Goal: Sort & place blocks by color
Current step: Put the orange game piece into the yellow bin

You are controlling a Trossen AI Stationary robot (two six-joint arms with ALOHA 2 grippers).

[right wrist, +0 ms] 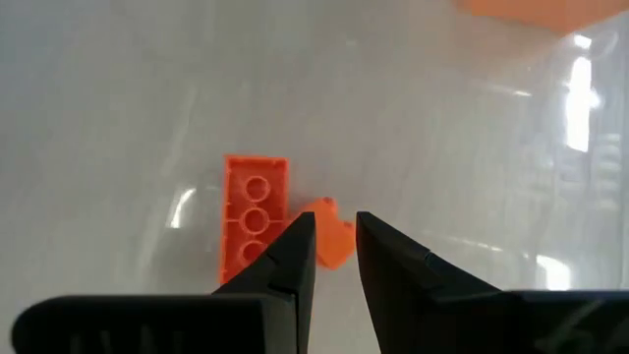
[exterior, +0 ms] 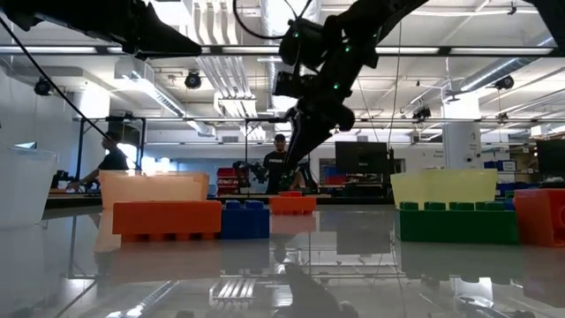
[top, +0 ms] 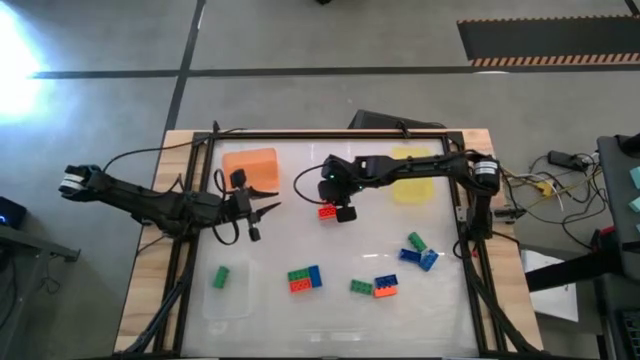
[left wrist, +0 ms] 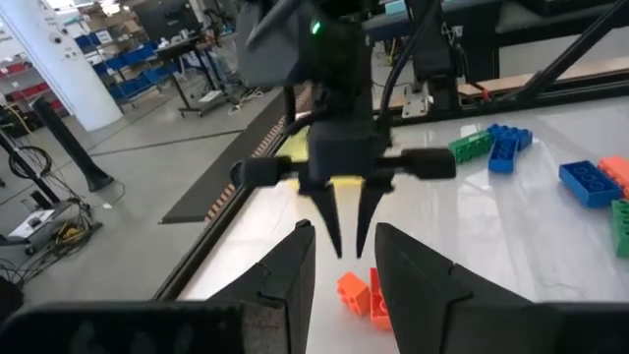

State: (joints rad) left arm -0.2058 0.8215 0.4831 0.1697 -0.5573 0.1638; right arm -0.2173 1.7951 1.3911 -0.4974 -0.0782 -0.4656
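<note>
Two red-orange blocks lie side by side on the table, a long studded one and a smaller piece. My right gripper hangs just above them, fingers pointing down, open by a narrow gap and touching nothing; the high view shows it at the table's middle. My left gripper waits open to the left of it, facing the blocks. Other blocks lie toward the near edge: a green, blue and red cluster, a green one, a blue and orange pair, and green and blue ones.
An orange tray stands at the far left and a yellow tray at the far right. A clear tray at the near left holds a green block. Dark frame rails border the table. People show in the room behind.
</note>
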